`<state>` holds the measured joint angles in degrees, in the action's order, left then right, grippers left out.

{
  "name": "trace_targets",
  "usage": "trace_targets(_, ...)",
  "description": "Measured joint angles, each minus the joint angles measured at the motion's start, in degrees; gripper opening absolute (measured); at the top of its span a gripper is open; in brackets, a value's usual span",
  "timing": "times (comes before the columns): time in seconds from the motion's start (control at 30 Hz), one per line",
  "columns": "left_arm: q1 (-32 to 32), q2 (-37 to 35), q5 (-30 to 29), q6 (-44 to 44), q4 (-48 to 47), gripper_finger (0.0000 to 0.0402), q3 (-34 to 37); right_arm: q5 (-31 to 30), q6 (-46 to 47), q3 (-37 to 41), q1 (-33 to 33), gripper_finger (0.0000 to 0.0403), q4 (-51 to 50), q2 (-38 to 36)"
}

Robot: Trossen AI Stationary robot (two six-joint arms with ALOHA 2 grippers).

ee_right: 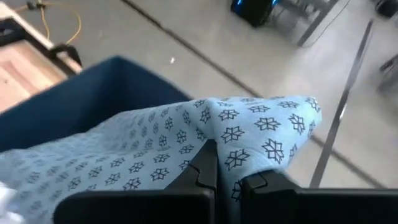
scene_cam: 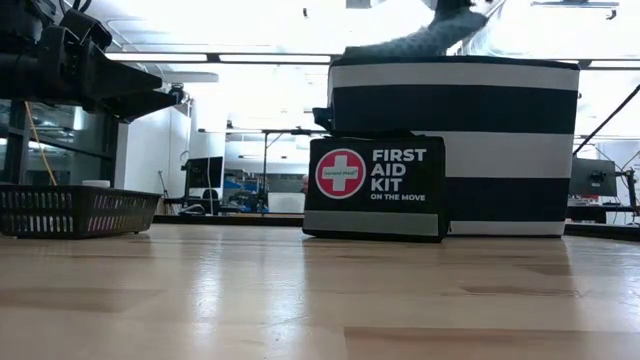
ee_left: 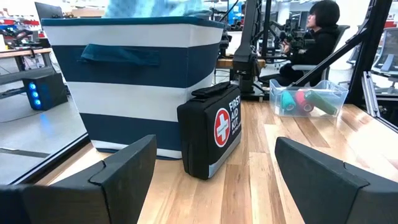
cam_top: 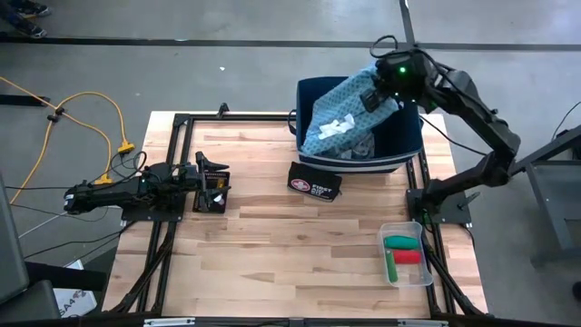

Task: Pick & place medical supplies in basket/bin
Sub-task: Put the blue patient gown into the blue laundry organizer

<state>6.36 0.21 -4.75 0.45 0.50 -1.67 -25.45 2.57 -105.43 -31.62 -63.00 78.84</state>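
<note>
A: Item one?
B: Pale blue patterned cloth (cam_top: 340,95), small dark star print. Draped over the open top of the navy-and-white striped bin (cam_top: 399,145), upper centre-right of the high view; one corner lifted above the bin's far right rim.

A: Held by?
B: Right gripper (ee_right: 227,180), fingers pinched fully together on a fold of that cloth, above the bin's upper right corner.

A: Anything with it?
B: White ties (cam_top: 334,128) lying on the cloth, over the bin's middle.

A: Next out?
B: Black first aid kit (cam_top: 314,181), red cross badge, standing against the bin's near wall, centre of the frame.

A: Other supplies?
B: Clear plastic tray (cam_top: 385,238), lower right of the table. Holds a green roll (cam_top: 401,242), a red roll (cam_top: 408,257), and a green stick-like piece (cam_top: 390,268).

A: The other arm?
B: Left gripper (cam_top: 211,182), mid-left of the table, jaws spread wide, holding nothing, facing the kit and bin.

A: Surface?
B: Wooden table (cam_top: 272,254). A dark mesh basket (scene_cam: 70,210) sits at left in the low view.
</note>
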Motion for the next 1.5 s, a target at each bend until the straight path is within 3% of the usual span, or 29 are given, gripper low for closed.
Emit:
trace_targets(0.5,0.0,0.0,0.0,0.0,0.0,0.0321,0.0,1.5,9.6,18.8,-6.0,0.0003,-0.4,0.1)
trace_targets(0.87,0.0,0.0,0.0,0.0,0.0,0.0321,0.0,1.4,14.4,29.8,-6.7,0.0003,-4.2,0.1)
trace_targets(1.5,0.0,0.0,0.0,0.0,0.0,0.0321,0.0,2.0,15.4,31.4,-7.1,0.0003,-3.7,0.1)
